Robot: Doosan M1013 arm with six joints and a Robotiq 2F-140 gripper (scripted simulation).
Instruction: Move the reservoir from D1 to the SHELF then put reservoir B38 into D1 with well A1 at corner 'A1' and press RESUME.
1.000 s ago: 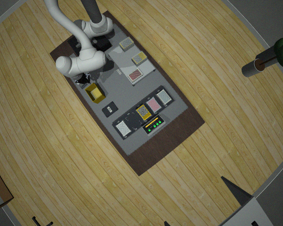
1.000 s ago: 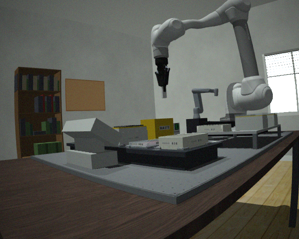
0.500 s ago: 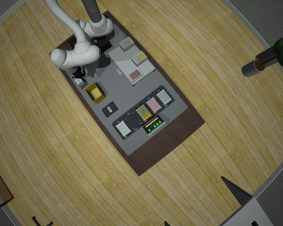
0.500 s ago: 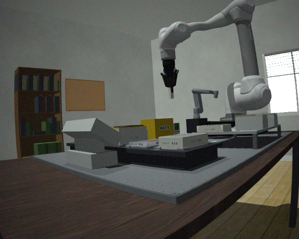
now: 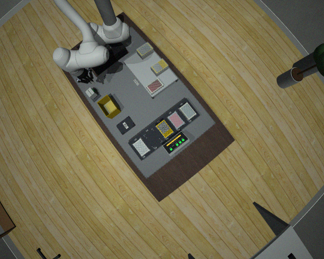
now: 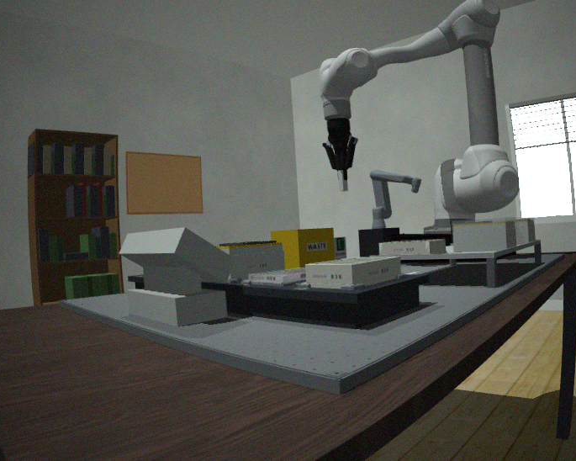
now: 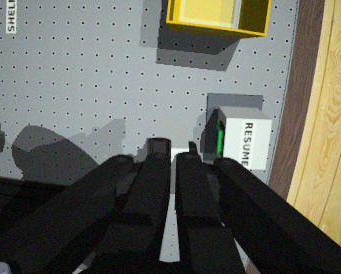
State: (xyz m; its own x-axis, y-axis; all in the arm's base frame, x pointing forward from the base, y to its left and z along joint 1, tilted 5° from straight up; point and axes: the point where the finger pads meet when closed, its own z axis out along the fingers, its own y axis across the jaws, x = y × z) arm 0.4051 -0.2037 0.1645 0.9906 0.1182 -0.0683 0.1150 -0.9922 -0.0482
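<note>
My gripper [image 5: 86, 78] [image 6: 343, 184] [image 7: 175, 135] is shut and empty, pointing down high above the table. The post with the RESUME key [image 5: 90, 92] [image 7: 258, 145] stands beside it; the green key [image 7: 219, 140] faces sideways. A pale reservoir [image 5: 188, 110] [image 6: 352, 272], its label reading B38, sits in D1 and looks flat. Its A1 corner cannot be made out. A reservoir with red wells [image 5: 155, 85] [image 6: 412, 246] stands flat on the shelf [image 5: 138, 69] [image 6: 461, 257]; its label is too small to read surely. The amber panel strip [image 5: 173, 140] is lit.
A pink plate [image 5: 176, 120], a yellow tip rack [image 5: 164, 128] and a white plate [image 5: 141, 146] sit on the deck; D4 is empty. Two boxes [image 5: 144, 49] [image 5: 159, 66] stand on the shelf. The waste bin [image 5: 115, 112] [image 6: 288, 243] [image 7: 218, 28] and nest RG [image 5: 129, 121] are near the RESUME post.
</note>
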